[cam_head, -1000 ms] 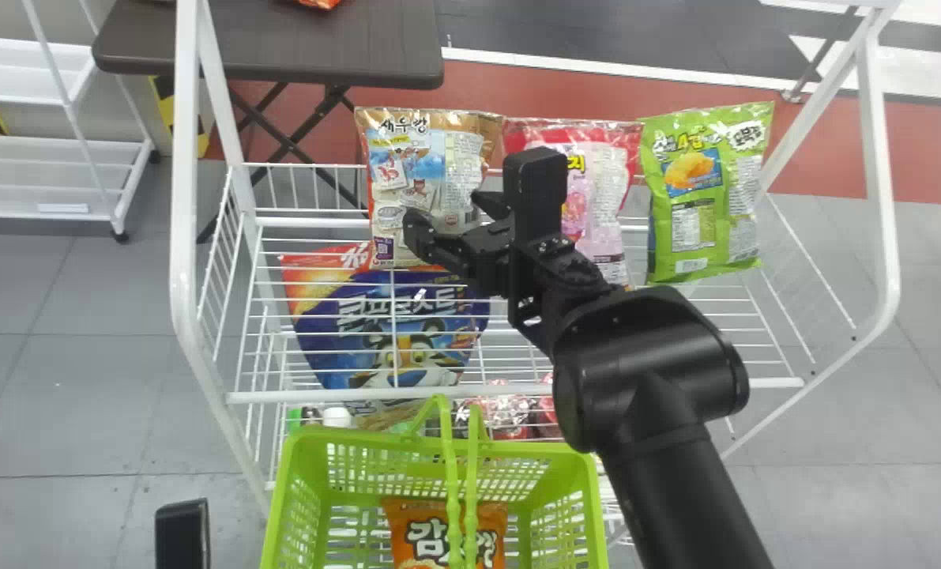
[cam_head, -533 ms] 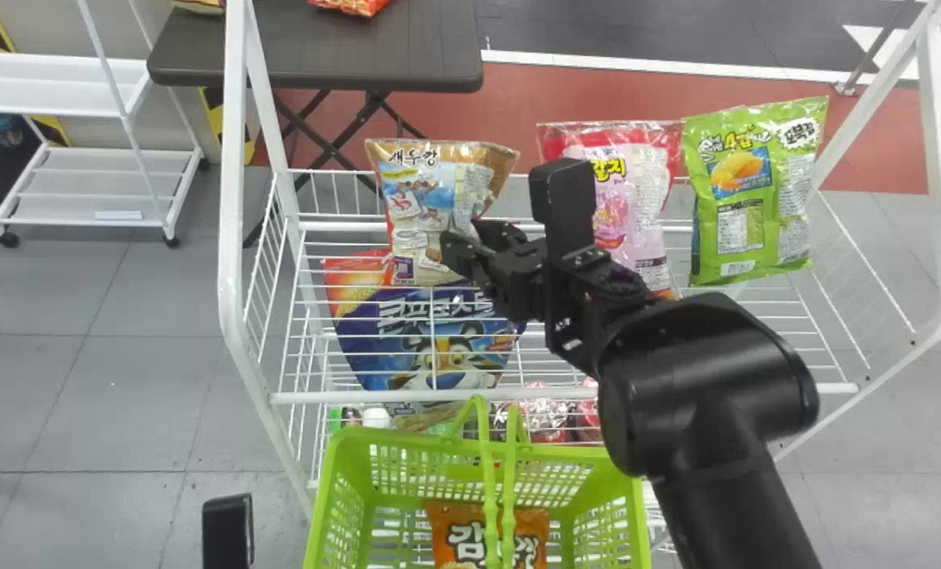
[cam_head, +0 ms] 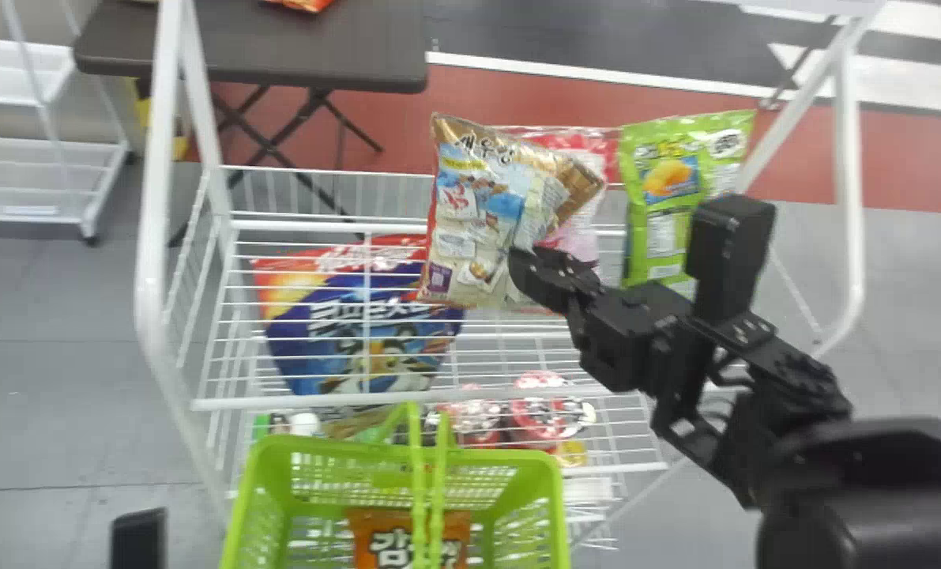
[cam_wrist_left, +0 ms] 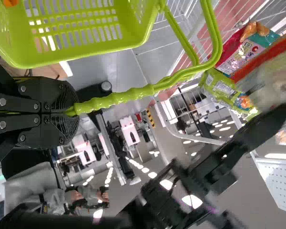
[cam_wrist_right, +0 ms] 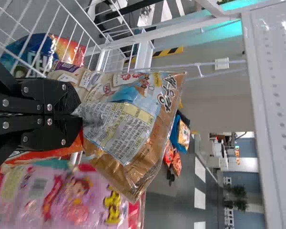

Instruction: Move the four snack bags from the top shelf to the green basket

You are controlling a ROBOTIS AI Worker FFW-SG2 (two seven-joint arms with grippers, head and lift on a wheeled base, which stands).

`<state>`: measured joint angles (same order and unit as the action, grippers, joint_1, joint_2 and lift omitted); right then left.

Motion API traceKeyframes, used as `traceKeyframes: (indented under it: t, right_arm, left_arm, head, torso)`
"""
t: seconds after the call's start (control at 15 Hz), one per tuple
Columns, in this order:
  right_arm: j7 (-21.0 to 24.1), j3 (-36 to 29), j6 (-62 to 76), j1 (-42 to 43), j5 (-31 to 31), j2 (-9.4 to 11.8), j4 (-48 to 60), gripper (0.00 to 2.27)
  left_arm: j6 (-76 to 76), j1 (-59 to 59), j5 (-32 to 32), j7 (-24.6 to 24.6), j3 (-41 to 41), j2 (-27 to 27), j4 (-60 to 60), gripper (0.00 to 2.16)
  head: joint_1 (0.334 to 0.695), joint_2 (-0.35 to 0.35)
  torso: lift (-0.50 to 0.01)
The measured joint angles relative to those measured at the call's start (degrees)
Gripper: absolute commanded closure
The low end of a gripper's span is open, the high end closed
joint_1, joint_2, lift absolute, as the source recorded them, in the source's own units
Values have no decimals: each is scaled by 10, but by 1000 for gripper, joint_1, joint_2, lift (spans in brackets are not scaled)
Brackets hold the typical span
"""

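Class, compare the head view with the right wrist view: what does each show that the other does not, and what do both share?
Head view: the basket, the orange bag inside it, and the green bag on the top shelf.

Right wrist view: a blue packet in the background.

Both: the right gripper holding the brown bag, the pink bag, and the blue tiger bag below the top shelf's wires.

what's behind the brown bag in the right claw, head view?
A pink snack bag: its top edge and part of its right side show. Most of the rest is covered by the brown bag and the right claw.
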<state>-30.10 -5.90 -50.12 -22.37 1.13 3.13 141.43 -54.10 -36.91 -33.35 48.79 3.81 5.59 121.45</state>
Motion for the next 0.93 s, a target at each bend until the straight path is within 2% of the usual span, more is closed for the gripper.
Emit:
traceKeyframes:
  t: [0.27, 0.47, 0.6, 0.73, 0.93]
  right_arm:
    - [-54, -157, -93, -106, 83, -12, 89, 2132]
    - [-107, -242, -243, -117, 106, -28, 109, 2132]
    - [-132, -283, -334, -126, 136, -30, 109, 2128]
    - [-139, -288, -385, -143, 156, -30, 108, 2128]
    - [-139, -253, -398, -164, 171, -30, 85, 2128]
  left_arm:
    - [0, -2, 1, -7, -1, -2, 5, 1366]
    - [0, -3, 1, -10, -2, -5, 10, 1366]
    - [1, -4, 1, -13, 0, -6, 11, 1362]
    - [4, -3, 1, -15, 2, -8, 11, 1362]
    - [5, -1, 3, -18, 7, -8, 11, 1366]
  head:
    - [695, -350]
    - [695, -350]
    - [695, -350]
    - [695, -350]
    - [695, -350]
  torso:
    - [0]
    - [0]
    - [0]
    - [0]
    - [0]
